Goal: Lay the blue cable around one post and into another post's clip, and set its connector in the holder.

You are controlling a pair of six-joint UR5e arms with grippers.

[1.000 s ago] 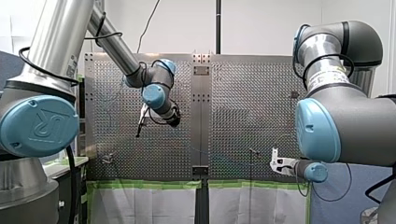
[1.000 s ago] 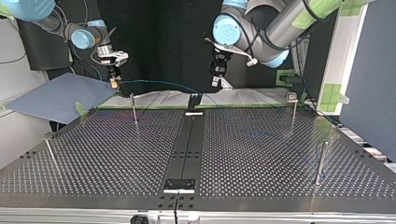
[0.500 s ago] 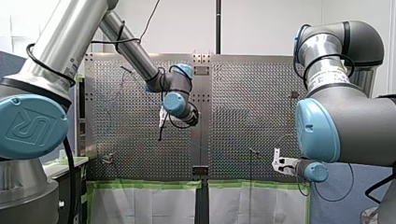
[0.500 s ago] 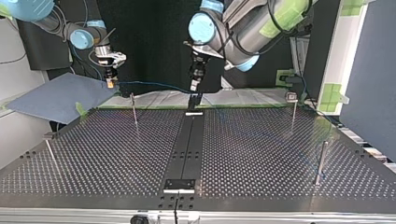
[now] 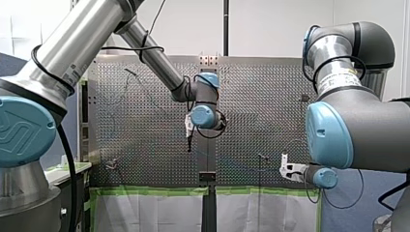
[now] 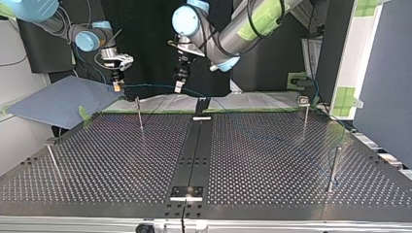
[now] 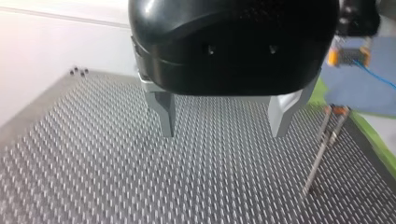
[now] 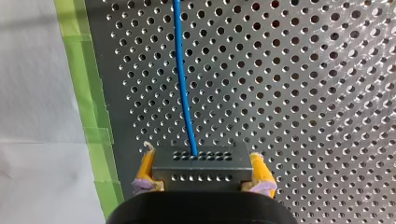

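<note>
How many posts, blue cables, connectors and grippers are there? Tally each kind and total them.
Posts: 4
Blue cable: 1
Connector: 1
Grippers: 2, my left gripper and my right gripper
Total: 8

Front and top views face each other across the table (image 6: 272,155); both wrist views look closely onto it.
</note>
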